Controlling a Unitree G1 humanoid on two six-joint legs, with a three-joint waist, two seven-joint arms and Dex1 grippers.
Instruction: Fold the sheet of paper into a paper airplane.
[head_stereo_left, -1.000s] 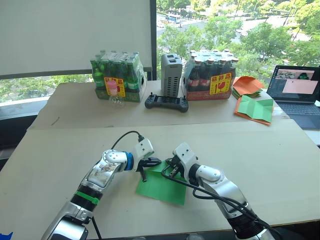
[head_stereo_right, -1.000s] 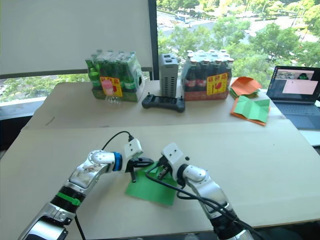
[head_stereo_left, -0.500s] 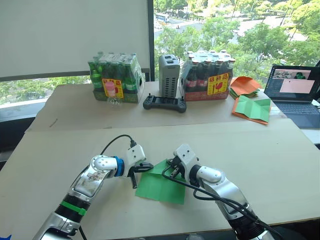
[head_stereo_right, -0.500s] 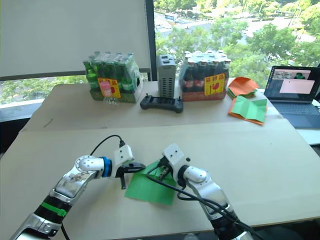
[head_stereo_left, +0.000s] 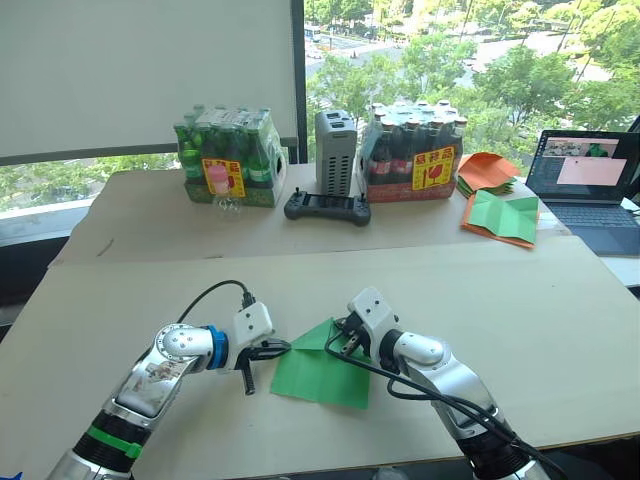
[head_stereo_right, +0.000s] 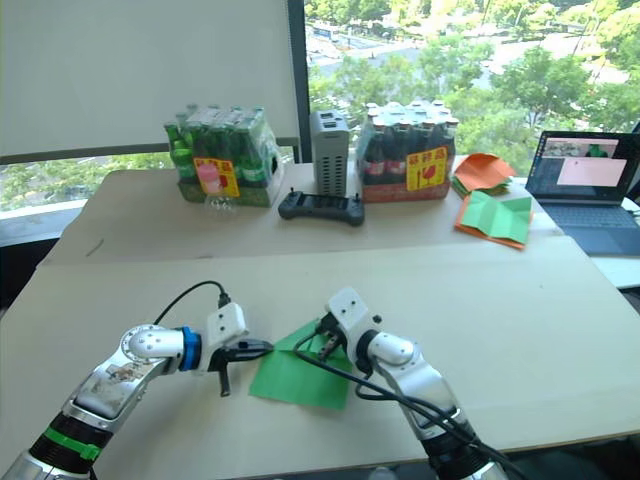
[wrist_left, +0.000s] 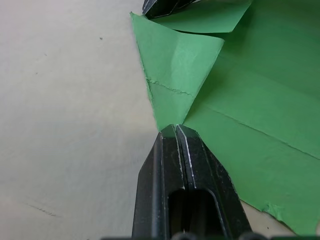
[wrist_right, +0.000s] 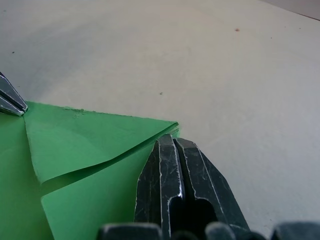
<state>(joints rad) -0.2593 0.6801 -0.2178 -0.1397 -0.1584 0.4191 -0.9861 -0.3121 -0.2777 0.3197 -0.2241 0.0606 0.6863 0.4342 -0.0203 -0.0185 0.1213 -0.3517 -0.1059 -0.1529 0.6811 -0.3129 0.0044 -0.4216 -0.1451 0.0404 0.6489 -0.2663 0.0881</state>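
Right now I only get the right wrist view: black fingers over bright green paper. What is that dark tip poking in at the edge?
Observer: That is the left gripper. Its shut fingertips meet a folded corner flap of the thin bright green sheet of paper.
Operator: Anything else on the table?
Observer: Along the far side stand a wrapped pack of green bottles, a grey box and a wrapped pack of dark bottles.
Operator: Any more paper?
Observer: Yes, a pile of orange and green paper lies beside an open laptop.
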